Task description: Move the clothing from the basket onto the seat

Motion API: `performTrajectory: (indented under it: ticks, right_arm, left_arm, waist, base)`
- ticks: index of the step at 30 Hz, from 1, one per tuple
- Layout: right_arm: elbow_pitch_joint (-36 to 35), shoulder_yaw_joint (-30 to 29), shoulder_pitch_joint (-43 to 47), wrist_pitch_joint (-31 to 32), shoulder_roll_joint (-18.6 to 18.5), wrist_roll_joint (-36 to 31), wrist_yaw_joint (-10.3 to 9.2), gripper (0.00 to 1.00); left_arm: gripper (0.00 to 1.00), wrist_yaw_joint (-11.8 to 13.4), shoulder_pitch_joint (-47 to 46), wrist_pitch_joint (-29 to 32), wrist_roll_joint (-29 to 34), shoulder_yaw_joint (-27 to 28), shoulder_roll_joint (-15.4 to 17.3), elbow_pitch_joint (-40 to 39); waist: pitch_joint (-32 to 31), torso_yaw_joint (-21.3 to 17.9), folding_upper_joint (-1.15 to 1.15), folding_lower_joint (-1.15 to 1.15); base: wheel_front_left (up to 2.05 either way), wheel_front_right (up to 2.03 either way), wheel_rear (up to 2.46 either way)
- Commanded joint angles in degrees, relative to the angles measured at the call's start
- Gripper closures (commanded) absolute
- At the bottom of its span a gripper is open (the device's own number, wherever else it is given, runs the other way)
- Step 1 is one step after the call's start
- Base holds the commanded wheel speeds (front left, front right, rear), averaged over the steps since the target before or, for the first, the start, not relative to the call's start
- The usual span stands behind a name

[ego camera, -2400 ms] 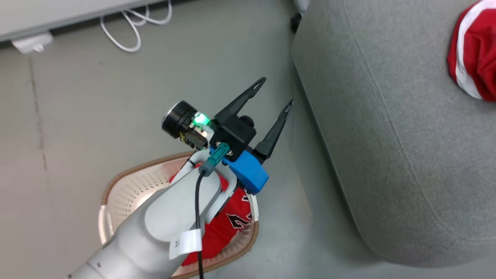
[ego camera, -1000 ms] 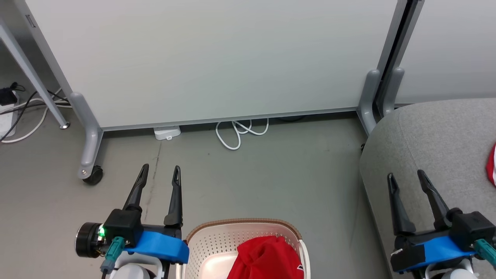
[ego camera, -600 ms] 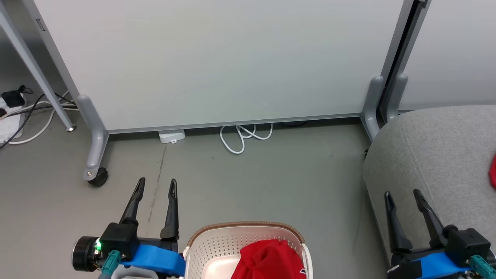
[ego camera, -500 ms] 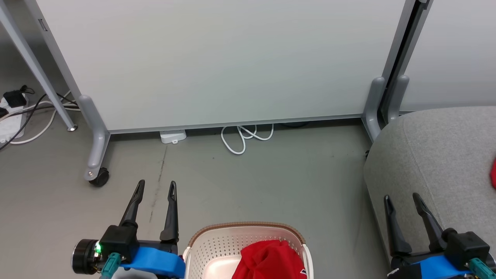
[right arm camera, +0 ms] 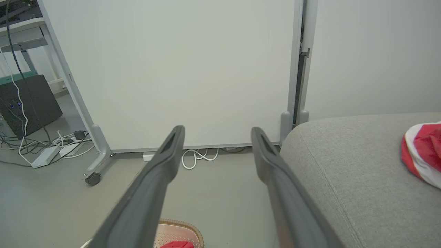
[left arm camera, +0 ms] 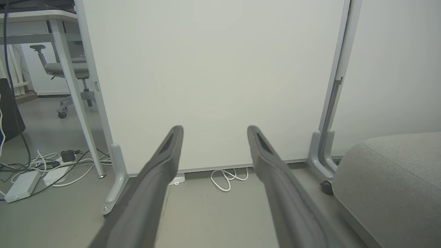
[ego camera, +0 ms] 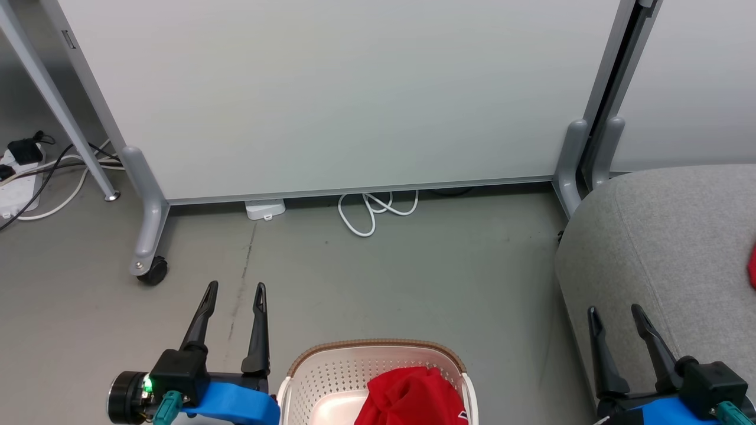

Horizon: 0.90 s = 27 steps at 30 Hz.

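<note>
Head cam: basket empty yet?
No, red clothing lies bunched inside the basket, just below its brown rim.

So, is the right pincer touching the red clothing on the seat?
Apart. The right wrist view shows a stretch of bare grey seat between the open right pincer and the clothing.

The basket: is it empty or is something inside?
Not empty: a bunched red garment lies inside the basket.
</note>
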Motion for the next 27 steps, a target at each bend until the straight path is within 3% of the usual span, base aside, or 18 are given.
performTrajectory:
  ticks: [1, 17, 27]
  right_arm:
    - [0.1, -0.1, 0.5, -0.2, 0.3, 0.0, 0.01, 0.0]
    - [0.7, 0.1, -0.3, -0.2, 0.4, -0.4, 0.01, 0.0]
    - [0.6, 1.0, -2.5, -0.2, -0.7, -0.6, 0.01, 0.0]
  left_arm:
    - [0.0, -0.2, 0.1, -0.3, 0.3, 0.2, -0.2, -0.1]
    - [0.0, -1.1, -1.7, -0.3, 1.1, -1.1, -0.3, 0.6]
    - [0.0, -2.6, -7.7, -0.3, 1.5, -8.2, -0.3, 5.8]
  waist:
    - [0.0, 0.0, 0.0, 0.0]
    - [0.6, -0.2, 0.0, 0.0]
    - [4.2, -2.5, 0.0, 0.0]
  base:
    - [0.0, 0.0, 0.0]
    - [0.0, 0.0, 0.0]
    - [0.0, 0.0, 0.0]
